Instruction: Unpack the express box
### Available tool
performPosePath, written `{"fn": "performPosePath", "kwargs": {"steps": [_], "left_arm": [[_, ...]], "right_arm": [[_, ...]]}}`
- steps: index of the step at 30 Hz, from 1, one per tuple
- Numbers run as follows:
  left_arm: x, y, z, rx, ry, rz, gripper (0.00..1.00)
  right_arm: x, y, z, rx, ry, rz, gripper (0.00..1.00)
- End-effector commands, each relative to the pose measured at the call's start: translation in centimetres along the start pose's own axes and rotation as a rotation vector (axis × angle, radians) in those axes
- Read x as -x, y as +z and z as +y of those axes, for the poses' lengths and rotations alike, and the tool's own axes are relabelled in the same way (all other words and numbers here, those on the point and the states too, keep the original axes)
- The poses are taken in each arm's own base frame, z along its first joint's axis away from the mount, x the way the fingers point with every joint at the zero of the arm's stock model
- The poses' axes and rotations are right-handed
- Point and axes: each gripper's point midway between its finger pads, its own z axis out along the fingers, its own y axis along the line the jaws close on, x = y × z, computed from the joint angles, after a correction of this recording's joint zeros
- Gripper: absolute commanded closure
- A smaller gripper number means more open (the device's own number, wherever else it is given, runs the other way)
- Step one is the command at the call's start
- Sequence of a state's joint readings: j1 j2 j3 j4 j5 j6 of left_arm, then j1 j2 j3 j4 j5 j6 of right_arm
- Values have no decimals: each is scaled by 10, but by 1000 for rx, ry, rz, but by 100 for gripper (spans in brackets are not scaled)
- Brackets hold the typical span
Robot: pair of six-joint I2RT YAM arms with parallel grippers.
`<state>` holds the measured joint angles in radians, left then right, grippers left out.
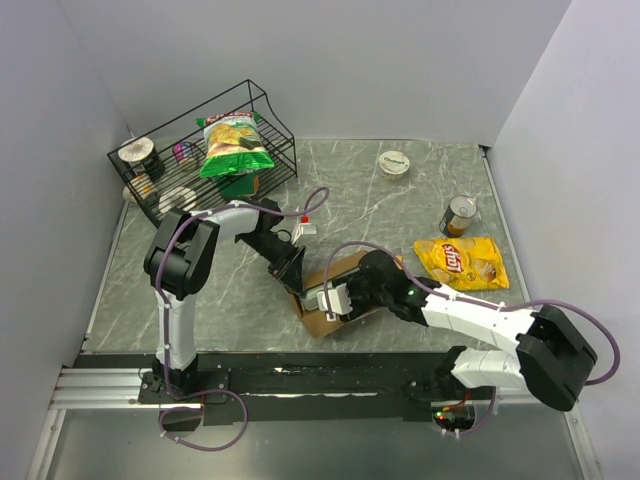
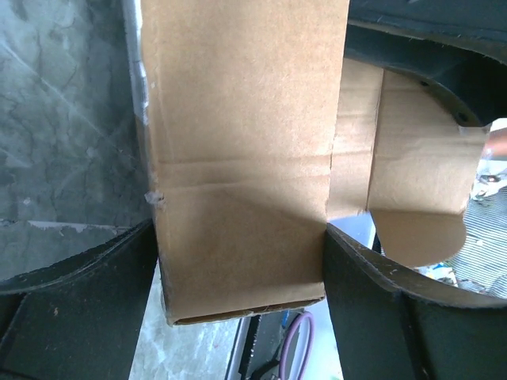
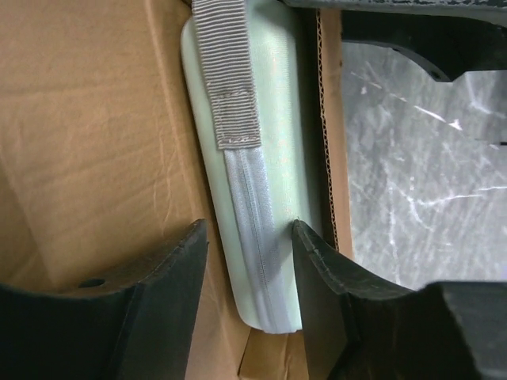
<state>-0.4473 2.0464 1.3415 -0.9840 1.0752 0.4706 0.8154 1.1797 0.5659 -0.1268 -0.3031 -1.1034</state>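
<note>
Left gripper is clamping the box crosswise by the near table edge; right gripper is straddling the pouch lying lengthwise inside.

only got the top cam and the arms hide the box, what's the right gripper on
observer: the right gripper straddles a pale green zipped pouch lying inside the express box
operator: gripped?
observer: only one finger seems to touch its side; a firm hold i can't confirm
operator: and the left one
observer: the left gripper is closed across the box's width, one finger on each side edge
</note>
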Motion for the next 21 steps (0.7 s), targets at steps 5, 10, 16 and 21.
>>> {"fn": "performPosePath", "kwargs": {"steps": [5,10,16,21], "left_arm": [[13,-3,-11,-62,48,-29,18],[13,-1,-8,-66,35,-27,18],[16,-4,-3,-21,34,-27,18],[18,-9,5,14,23,-41,18]], "right_arm": [[-24,27,-35,-159,-84,148,47],[-25,34,-50,-193,-99,174,80],[-12,11,-34,-128,-132,95,100],[6,-34,-25,-118,-157,11,100]]}}
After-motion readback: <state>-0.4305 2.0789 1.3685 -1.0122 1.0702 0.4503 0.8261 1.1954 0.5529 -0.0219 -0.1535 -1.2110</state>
